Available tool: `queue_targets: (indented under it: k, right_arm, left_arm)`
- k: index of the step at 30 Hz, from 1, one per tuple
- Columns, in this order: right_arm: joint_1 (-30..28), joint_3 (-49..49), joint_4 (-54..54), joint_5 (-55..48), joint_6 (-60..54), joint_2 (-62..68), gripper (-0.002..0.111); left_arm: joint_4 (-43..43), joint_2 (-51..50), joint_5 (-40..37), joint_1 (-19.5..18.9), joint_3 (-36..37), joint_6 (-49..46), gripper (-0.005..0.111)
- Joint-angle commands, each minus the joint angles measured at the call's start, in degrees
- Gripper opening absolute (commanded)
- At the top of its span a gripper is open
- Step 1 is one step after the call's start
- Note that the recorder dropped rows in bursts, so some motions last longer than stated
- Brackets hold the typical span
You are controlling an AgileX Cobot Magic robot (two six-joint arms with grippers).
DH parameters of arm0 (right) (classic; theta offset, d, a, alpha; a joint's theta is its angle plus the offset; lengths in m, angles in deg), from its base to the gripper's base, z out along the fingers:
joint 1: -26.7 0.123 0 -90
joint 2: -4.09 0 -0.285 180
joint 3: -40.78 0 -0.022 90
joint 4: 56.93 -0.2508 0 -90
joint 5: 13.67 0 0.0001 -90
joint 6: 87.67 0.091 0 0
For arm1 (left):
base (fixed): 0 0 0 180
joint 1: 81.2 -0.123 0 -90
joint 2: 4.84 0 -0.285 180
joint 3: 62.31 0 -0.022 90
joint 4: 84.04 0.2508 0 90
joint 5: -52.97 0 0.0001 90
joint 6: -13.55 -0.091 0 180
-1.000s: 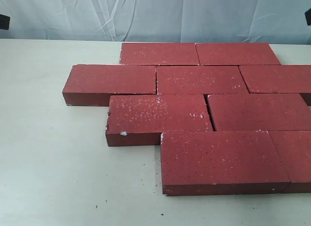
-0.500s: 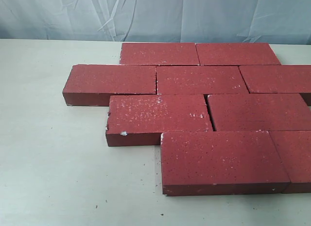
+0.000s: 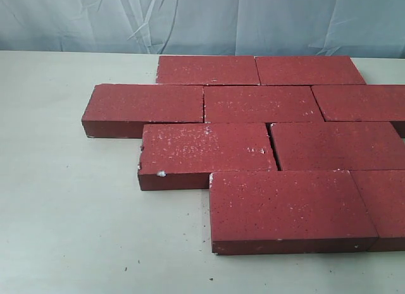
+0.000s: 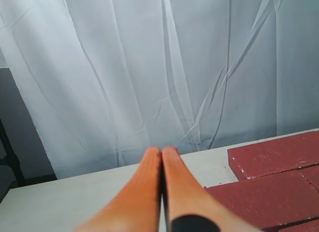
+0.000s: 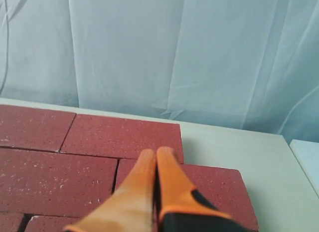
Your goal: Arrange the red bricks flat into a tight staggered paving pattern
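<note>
Cloth backdrop (image 3: 190, 19): pale, creased, closes off the far side. In front of it a cream table (image 3: 63, 231).

Red bricks (image 3: 262, 104): nine in sight, all lying flat across the middle and right of the table in four rows. The near-right ones run off the frame edge. Each row is offset from the one behind it so the end joints do not line up, which is the staggered bond the task wants. Long sides touch along most rows. Judged from this lay, the paving is done or nearly so.

One joint (image 3: 272, 145), between the two bricks of the third row back, shows a thin dark line and looks slightly looser than the rest. It may need a nudge.

The exterior view shows no arm at all. Only the wrist cameras place the tools.

- Left gripper (image 4: 161, 151): orange fingers pressed together, nothing between them. It hangs over bare table beside the pattern's left edge, off the bricks.
- Right gripper (image 5: 156, 153): fingers likewise together and empty, poised above the far right bricks. This view shows that corner's offset, which the exterior view crops.

Probably both are held closed so as not to snag an edge.

Small: a white chip (image 3: 161, 174) on the near-left corner of the third-row brick. Dark specks (image 3: 136, 265) lie on the near table.
</note>
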Motion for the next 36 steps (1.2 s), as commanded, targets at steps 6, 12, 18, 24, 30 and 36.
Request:
queue_targets:
  k: [6,12,18,24,30,36]
  right_arm:
    - [-0.3,-1.6,-1.9,1.8,0.3,-3.7,-0.001]
    - [-0.3,-1.6,-2.0,2.1,0.3,-3.7,-0.001]
    - [-0.3,-1.6,-2.0,2.1,0.3,-3.7,-0.001]
    - [-0.3,-1.6,-2.0,2.1,0.3,-3.7,-0.001]
    - [-0.3,-1.6,-2.0,2.3,0.3,-3.7,-0.001]
    - [-0.3,-1.6,-2.0,2.3,0.3,-3.7,-0.001]
  left_arm:
    - [-2.1,11.1,-7.2,0.1,2.7,0.7,0.0]
    - [0.8,13.0,-7.6,0.1,2.7,0.5,0.0]
    - [0.9,13.0,-7.6,0.1,2.7,0.5,0.0]
    - [1.3,13.0,-7.6,0.1,2.7,0.4,0.0]
    - [1.2,13.1,-7.9,0.1,2.7,0.4,0.0]
    - [2.0,17.5,-6.1,0.1,7.5,0.1,0.0]
